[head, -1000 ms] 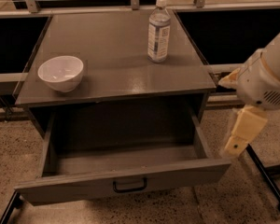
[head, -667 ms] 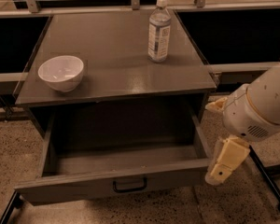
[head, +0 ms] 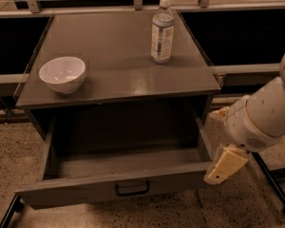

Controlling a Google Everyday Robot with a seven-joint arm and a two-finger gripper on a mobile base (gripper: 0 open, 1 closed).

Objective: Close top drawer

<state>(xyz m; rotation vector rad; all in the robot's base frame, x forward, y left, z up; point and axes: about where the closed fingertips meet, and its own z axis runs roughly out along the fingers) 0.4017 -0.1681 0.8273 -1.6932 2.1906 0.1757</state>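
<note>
The top drawer is pulled out wide from the grey-brown cabinet. It is empty inside, and its long front panel carries one black bar handle at the centre. My gripper is cream-coloured and hangs at the drawer's front right corner, just beside the end of the front panel. The white arm comes in from the right above it.
A white bowl sits on the cabinet top at the left. A clear water bottle with a white cap stands at the back right. Metal rails run behind the cabinet. A speckled floor lies below.
The arm and gripper have moved down and to the left, from beside the cabinet's right side to the drawer's front right corner. The drawer stays open.
</note>
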